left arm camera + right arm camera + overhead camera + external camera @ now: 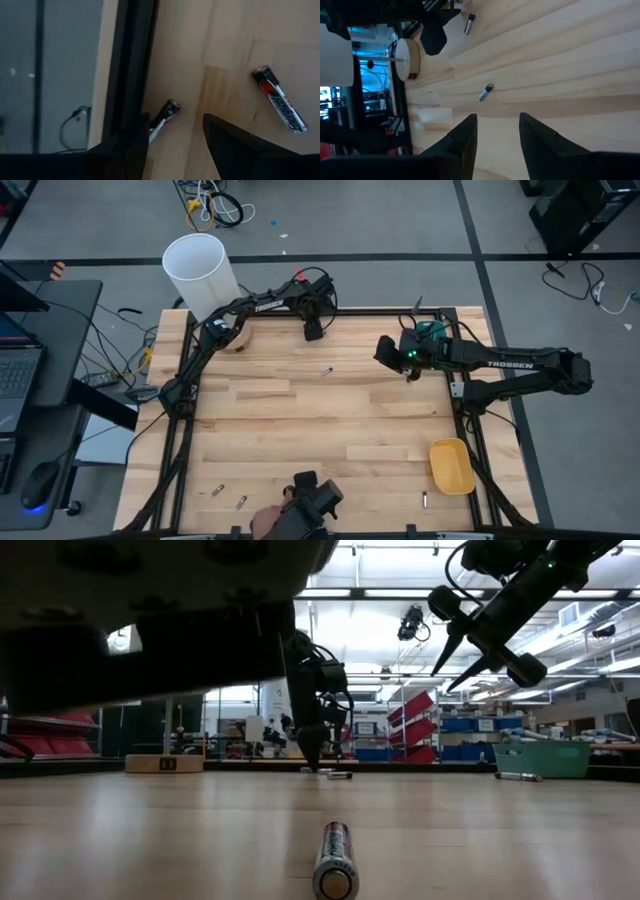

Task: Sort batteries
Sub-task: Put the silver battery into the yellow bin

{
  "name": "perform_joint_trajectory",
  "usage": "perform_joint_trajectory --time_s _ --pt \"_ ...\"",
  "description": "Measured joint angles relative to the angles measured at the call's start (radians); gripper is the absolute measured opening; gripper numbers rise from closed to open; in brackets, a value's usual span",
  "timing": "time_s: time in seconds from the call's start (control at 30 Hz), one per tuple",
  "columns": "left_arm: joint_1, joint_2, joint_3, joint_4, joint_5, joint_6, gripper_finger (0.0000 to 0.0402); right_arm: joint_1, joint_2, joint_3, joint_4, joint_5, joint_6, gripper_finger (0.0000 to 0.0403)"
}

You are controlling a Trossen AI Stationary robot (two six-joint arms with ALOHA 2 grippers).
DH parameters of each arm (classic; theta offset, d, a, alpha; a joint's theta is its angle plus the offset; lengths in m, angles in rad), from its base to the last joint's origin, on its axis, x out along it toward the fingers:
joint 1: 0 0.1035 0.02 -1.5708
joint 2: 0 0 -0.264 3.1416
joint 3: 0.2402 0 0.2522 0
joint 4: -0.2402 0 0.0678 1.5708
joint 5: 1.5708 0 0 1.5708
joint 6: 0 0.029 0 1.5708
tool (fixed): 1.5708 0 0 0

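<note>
My left gripper (313,331) is down at the table's far edge, open. In the left wrist view a silvery battery (162,119) lies between its fingers, close beside one finger and the dark frame rail; a second battery (280,100) lies just outside them. My right gripper (405,366) hangs open in the air (455,665) above the table's far right, near a teal tray (430,331). One battery (326,372) lies mid-table between the arms. More batteries (217,491) (241,501) (424,499) lie along the near edge. A yellow tray (452,465) rests at the near right. My left gripper comes down from above with its fingers (137,145) on either side of the battery's lower end (154,131) on the table. I cannot tell whether that finger touches it.
A lamp with a white shade (200,275) stands at the table's far left on its round wooden base. A dark frame rail (380,312) runs along the far edge. A dark object (315,496) stands at the near edge.
</note>
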Motion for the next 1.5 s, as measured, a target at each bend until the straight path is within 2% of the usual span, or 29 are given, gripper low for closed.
perform_joint_trajectory --time_s 0.33,0.4,0.5,0.9,0.97,1.1,1.3,1.43,1.5 --pt "0.031 0.016 0.003 0.001 0.113 -0.008 0.0201 0.0 0.0 0.0 0.031 0.0 0.017 0.0132" --pt "0.03 0.016 0.003 -0.01 0.106 -0.011 0.0193 0.0 0.0 0.0 0.035 0.0 0.017 0.0132" --pt "0.026 0.016 0.004 -0.034 0.073 -0.011 0.0168 0.0 0.0 0.0 0.037 0.001 0.014 0.0132" --pt "0.027 0.016 0.004 -0.086 0.073 -0.049 0.0046 0.0 0.0 0.0 0.037 0.006 -0.03 0.0132" --pt "0.026 0.016 0.004 -0.095 0.066 -0.069 0.0032 0.0 0.0 0.0 0.037 0.006 -0.041 0.0132" --pt "0.014 0.019 0.026 -0.125 0.057 -0.129 0.0031 0.0 0.0 0.0 0.037 0.007 -0.064 0.0132" --pt "-0.005 0.027 0.172 -0.221 0.167 -0.205 0.0038 0.0 0.009 0.0 0.038 0.014 -0.091 0.0132" --pt "-0.014 0.021 0.289 -0.255 0.322 -0.306 0.0035 0.008 0.05 0.0 0.069 0.008 -0.122 0.0132" --pt "-0.021 -0.008 0.27 -0.196 0.413 -0.372 0.0035 0.018 0.078 0.0 0.099 0.001 -0.156 0.0132"
